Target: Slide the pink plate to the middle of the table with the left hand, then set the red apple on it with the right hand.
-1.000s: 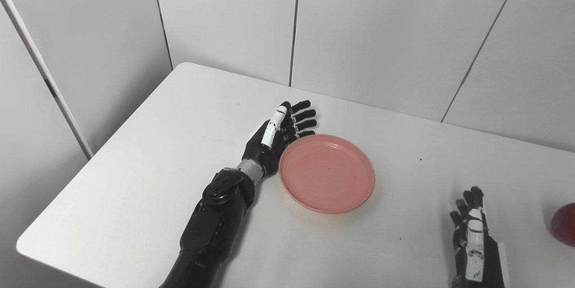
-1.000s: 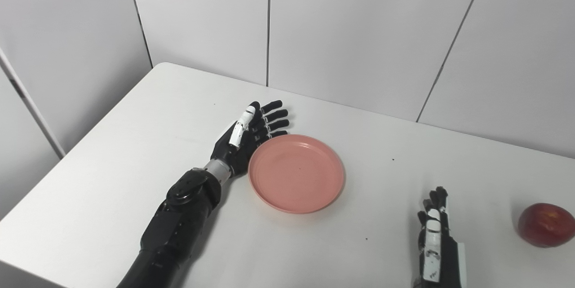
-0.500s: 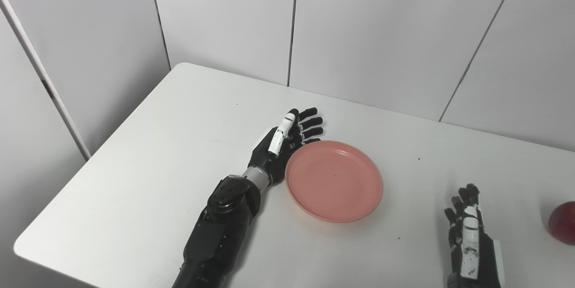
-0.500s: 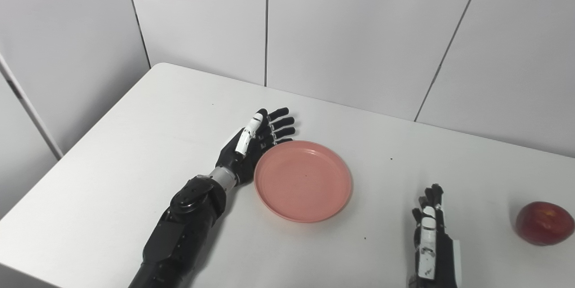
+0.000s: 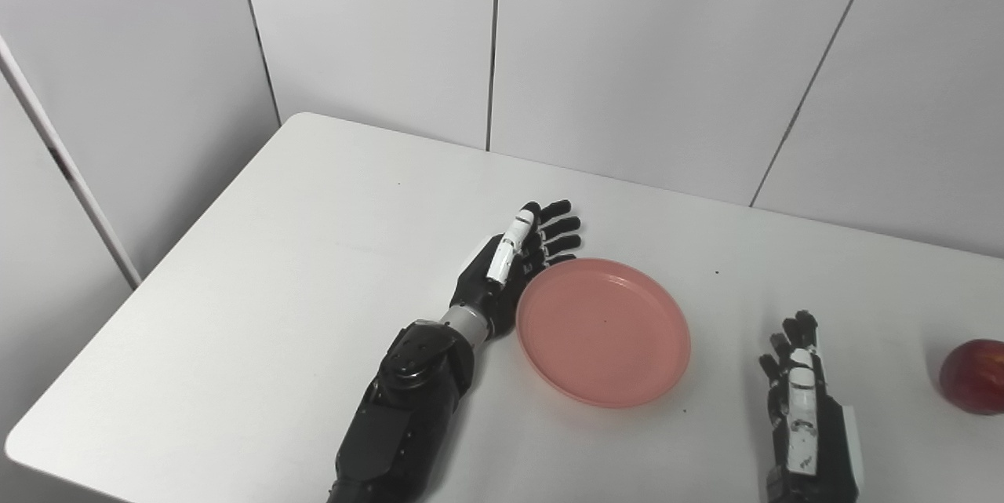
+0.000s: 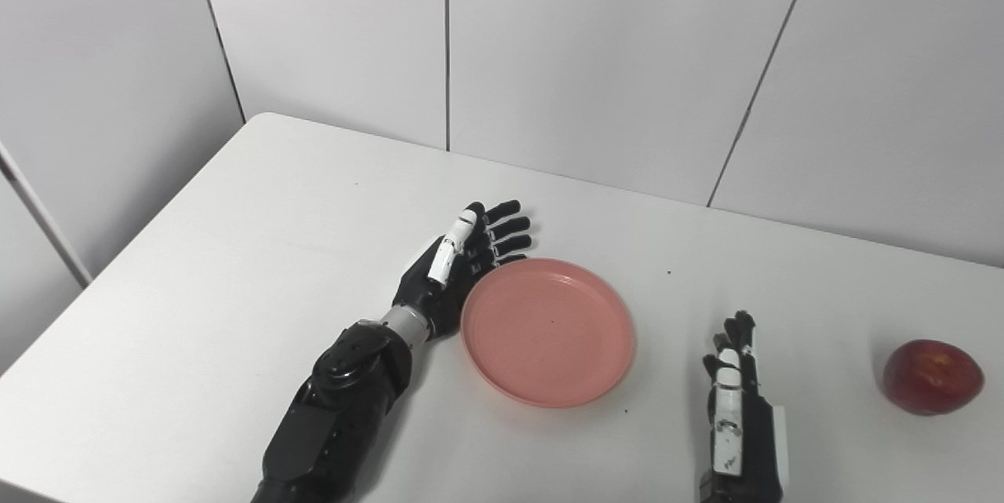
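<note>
The plate [image 6: 547,330] is pressed edge-on by the open left hand [image 6: 463,267]; it could be skidded past centre or spun aside. Nothing is held by the open right hand [image 6: 733,401].

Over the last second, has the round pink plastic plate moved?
Yes. The pink plate slid right, nearer the small dark speck on the white table, pushed by the left hand.

Both arms glossy black w/ silver wrist ring on left hand [image 5: 502,279]; right hand [image 6: 733,409] black w/ white panels, white edge strip.
</note>
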You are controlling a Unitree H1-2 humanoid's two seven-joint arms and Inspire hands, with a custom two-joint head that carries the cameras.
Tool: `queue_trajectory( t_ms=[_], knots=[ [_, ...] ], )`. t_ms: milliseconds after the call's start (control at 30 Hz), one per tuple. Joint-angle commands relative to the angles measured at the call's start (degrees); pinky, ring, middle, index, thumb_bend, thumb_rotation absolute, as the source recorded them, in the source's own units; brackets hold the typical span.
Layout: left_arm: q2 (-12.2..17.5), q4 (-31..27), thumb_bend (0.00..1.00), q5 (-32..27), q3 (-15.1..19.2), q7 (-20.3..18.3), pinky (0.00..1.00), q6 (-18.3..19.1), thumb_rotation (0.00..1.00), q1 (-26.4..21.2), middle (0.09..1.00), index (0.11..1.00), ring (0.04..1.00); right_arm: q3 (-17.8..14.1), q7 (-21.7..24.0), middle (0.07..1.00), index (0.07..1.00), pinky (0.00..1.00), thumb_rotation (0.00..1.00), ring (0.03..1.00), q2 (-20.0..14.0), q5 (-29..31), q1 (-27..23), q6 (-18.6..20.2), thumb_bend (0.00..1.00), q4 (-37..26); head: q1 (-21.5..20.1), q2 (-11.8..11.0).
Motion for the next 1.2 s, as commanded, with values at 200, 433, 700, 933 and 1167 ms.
queue_trajectory(
  t_ms=[200,433,700,933,1167],
  knots=[
    [-2.49,-2.23,0.35,3.32,-2.09,2.24,0.88,1.15,1.0,1.41,0.893,0.873,0.893,0.21,-0.54,0.988,0.992,0.98,1.0,0.982,0.87,-1.09,-1.26,0.39,0.22,-2.4,-1.27,1.22],
    [-3.13,-4.6,0.36,3.55,-3.66,1.82,0.89,1.63,1.0,3.08,0.907,0.89,0.901,0.02,-1.73,0.975,0.974,1.0,1.0,0.975,1.45,-2.42,-1.51,1.39,0.24,-2.98,-2.33,1.9],
    [-3.29,-5.07,0.35,3.22,-4.49,0.92,0.9,2.28,1.0,4.24,0.909,0.895,0.901,-1.07,-2.69,0.965,0.964,1.0,1.0,0.968,1.83,-3.04,-2.0,3.23,0.28,-4.55,-4.69,2.89],
    [-2.96,-4.54,0.36,3.47,-4.64,0.56,0.89,1.49,1.0,4.93,0.904,0.892,0.898,-1.45,-3.39,0.96,0.959,1.0,1.0,0.965,1.65,-4.31,-2.48,4.57,0.29,-6.93,-8.43,3.56],
    [-2.62,-4.71,0.36,3.08,-3.54,-0.1,0.89,1.66,1.0,5.15,0.905,0.893,0.899,-1.46,-4.11,0.956,0.955,0.97,1.0,0.952,0.96,-7.38,-3.76,5.15,0.28,-9.29,-13.07,3.82]
  ],
)
